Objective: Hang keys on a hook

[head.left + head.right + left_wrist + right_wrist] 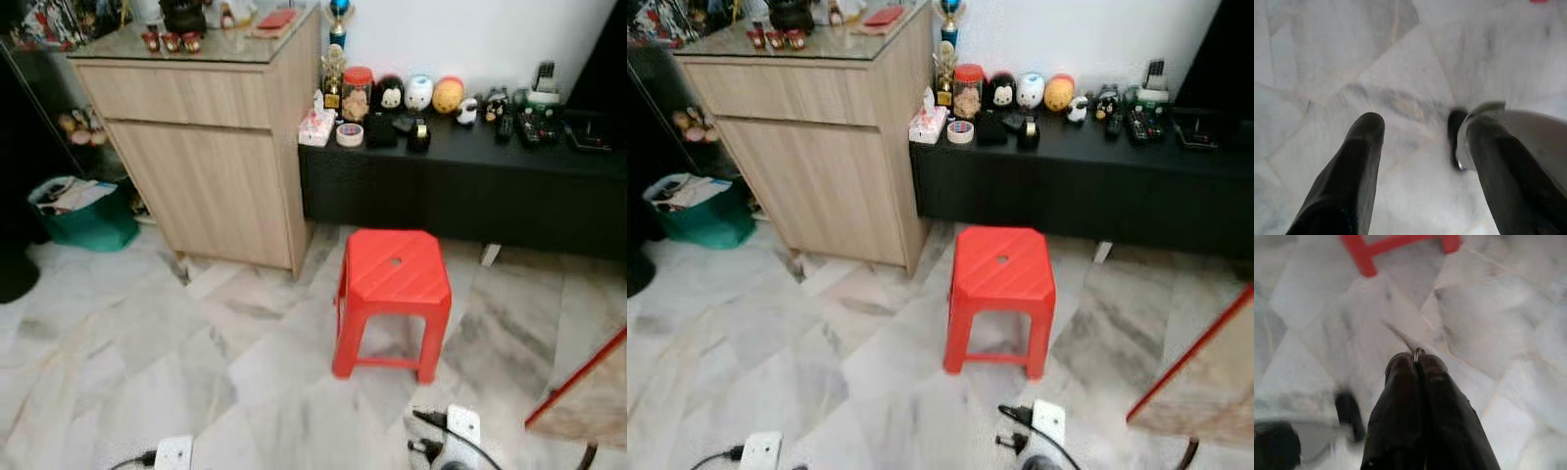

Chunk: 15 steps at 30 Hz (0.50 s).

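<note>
Right gripper (1418,363): seen in the right wrist view, fingers pressed together, pinching a small metal key ring (1419,352) at their tips; it points down at the marble floor (1508,318).
Keys: a thin blurred sliver sticks out from the ring; I cannot tell how many keys hang there.
Right wrist view, other: two red legs and a crossbar of one stool (1396,244) lie beyond the fingertips.
Left gripper (1422,147): in the left wrist view, its two black fingers (1359,156) stand apart with nothing between them, pointing down at the floor.
Left wrist view, other: a blurred silver and black part sits just past the far finger; what it is, I cannot tell.
Head views, arms: both hang low at the lower edge of the frame; one white block per side marks each.
Stool (394,284): one, red plastic, four legs, a hole in its seat, standing on the floor in front of the shelf.
Cabinet (211,147): one, pale wood, glass top, left of the stool.
Shelf (470,166): one, low and black, against the white wall, crowded with small toys, a jar and remotes.
Bin (83,220): one, green, left of the cabinet.
</note>
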### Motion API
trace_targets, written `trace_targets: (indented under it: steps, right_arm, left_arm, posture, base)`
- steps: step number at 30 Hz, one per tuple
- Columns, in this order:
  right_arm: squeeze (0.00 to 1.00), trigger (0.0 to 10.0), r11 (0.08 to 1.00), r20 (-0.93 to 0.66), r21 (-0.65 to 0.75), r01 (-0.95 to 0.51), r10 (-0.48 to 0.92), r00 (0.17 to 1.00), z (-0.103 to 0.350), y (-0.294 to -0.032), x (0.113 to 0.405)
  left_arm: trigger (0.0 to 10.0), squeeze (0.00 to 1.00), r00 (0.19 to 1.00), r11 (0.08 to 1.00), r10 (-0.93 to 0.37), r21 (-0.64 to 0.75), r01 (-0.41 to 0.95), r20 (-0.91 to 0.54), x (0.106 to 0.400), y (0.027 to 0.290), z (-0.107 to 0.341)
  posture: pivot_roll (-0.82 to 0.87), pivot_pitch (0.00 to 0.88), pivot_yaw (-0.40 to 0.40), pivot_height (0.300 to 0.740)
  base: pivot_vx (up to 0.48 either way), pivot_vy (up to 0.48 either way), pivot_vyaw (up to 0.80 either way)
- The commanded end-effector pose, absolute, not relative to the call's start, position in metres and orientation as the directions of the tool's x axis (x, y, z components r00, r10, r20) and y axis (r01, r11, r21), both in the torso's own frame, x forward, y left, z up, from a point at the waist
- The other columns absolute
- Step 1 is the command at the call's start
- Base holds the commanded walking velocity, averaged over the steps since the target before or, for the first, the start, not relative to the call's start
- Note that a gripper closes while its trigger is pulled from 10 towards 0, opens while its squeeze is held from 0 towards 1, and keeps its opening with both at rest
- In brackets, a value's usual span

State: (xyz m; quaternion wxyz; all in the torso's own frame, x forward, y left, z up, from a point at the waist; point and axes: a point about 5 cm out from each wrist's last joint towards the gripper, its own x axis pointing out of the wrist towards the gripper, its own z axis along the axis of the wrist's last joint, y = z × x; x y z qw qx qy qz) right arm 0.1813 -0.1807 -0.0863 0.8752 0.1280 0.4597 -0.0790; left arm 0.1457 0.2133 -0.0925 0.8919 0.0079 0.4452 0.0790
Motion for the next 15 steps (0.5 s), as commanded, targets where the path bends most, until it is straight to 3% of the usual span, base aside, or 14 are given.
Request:
trace_targets:
  steps: [1,12,15]
  right_arm:
    - [0.00,10.0,0.955,-0.824,0.157,0.252,-0.014,0.567,-0.0859,-0.1774,0.1828]
    - [0.00,10.0,0.950,-0.821,0.161,0.269,-0.022,0.570,-0.0859,-0.1776,0.1827]
    - [0.00,10.0,0.942,-0.821,0.172,0.289,-0.025,0.571,-0.0858,-0.1778,0.1829]
  left_arm:
    - [10.0,0.00,0.603,0.985,0.165,0.100,-0.141,-0.781,0.1526,0.2191,-0.0888]
    - [10.0,0.00,0.603,0.987,0.161,0.122,-0.106,-0.782,0.1519,0.2199,-0.0888]
    - [10.0,0.00,0.602,0.987,0.160,0.121,-0.105,-0.782,0.1520,0.2196,-0.0888]
  posture:
    - [-0.02,0.056,0.021,0.740]
    - [-0.02,0.051,0.024,0.740]
    - [-0.02,0.045,0.024,0.740]
  base:
    - [0.000,0.000,0.00]
    - [0.000,0.000,0.00]
    - [0.000,-0.300,-0.25]
